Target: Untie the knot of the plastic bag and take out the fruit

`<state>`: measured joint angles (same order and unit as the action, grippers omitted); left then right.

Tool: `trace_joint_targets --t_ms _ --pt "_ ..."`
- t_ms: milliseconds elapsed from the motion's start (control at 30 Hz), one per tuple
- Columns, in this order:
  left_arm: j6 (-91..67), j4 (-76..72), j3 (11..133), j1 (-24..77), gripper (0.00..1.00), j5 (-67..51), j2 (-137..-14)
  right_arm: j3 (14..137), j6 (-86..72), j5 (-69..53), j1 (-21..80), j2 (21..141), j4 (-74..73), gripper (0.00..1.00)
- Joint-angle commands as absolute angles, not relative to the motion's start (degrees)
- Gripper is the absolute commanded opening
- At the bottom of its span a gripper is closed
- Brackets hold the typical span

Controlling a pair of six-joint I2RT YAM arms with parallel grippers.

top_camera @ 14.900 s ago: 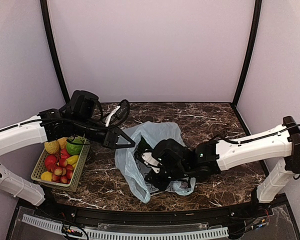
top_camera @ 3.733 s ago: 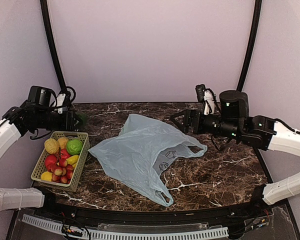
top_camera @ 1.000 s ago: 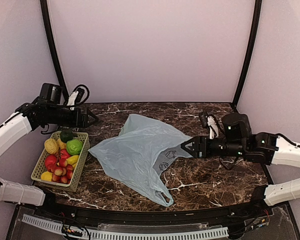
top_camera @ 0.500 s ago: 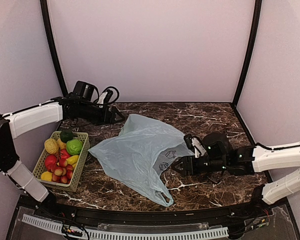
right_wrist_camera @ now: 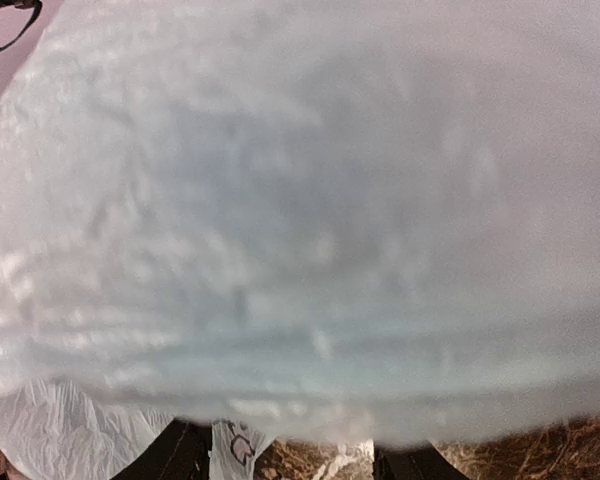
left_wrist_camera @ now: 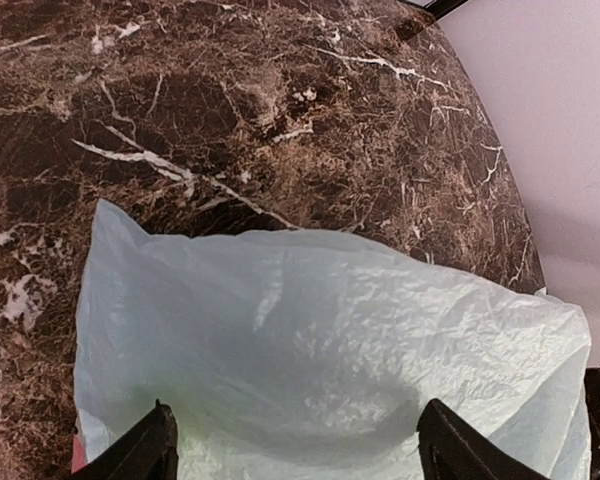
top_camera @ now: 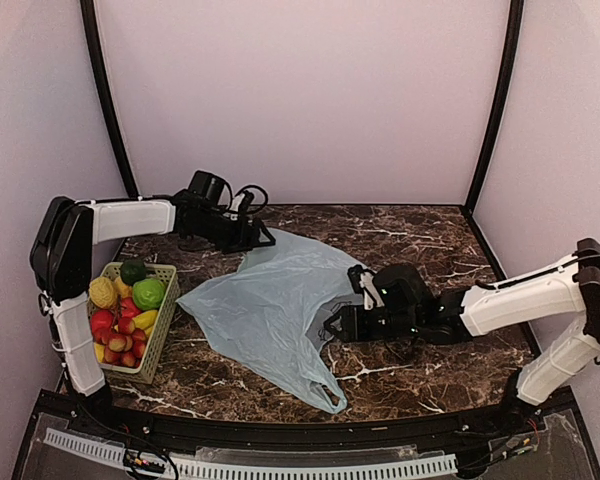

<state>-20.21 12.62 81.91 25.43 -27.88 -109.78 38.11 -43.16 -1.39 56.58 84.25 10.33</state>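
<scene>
The plastic bag [top_camera: 275, 300] lies flat and crinkled in the middle of the marble table, one loop handle [top_camera: 326, 396] pointing at the front edge. No knot is in view. The fruit rests in the basket at the left: a bright green one [top_camera: 148, 293], a dark green one [top_camera: 132, 271] and small red ones [top_camera: 120, 335]. My left gripper [top_camera: 263, 240] hovers open over the bag's far corner; in the left wrist view the bag [left_wrist_camera: 330, 340] spreads below the gripper [left_wrist_camera: 295, 460]. My right gripper [top_camera: 332, 325] is at the bag's right edge, fingers apart, with plastic [right_wrist_camera: 300, 220] filling the right wrist view.
A green mesh basket [top_camera: 166, 325] sits at the table's left edge and also holds yellow fruit [top_camera: 104, 292]. Black corner posts [top_camera: 492, 110] and pale walls enclose the back and sides. Bare marble [top_camera: 430, 250] lies right of the bag.
The left arm has swung right from above the basket to the bag's far corner. The right gripper has dropped and slid left onto the bag's right edge, its jaws narrowing.
</scene>
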Motion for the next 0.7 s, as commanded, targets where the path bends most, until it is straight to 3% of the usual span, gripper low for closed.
trace_joint_targets --t_ms 0,200,667 --pt "-19.53 12.22 83.38 27.39 0.82 -30.98 -111.90 43.32 -40.15 -0.18 55.78 86.69 13.40 0.52" --pt "-17.50 12.72 76.62 30.95 0.79 -32.82 -110.57 46.27 -38.43 -1.68 55.81 86.96 13.47 0.53" --pt "-24.07 5.16 56.50 44.45 0.76 -30.69 -92.34 42.01 -36.68 -2.15 59.35 78.32 11.50 0.53"
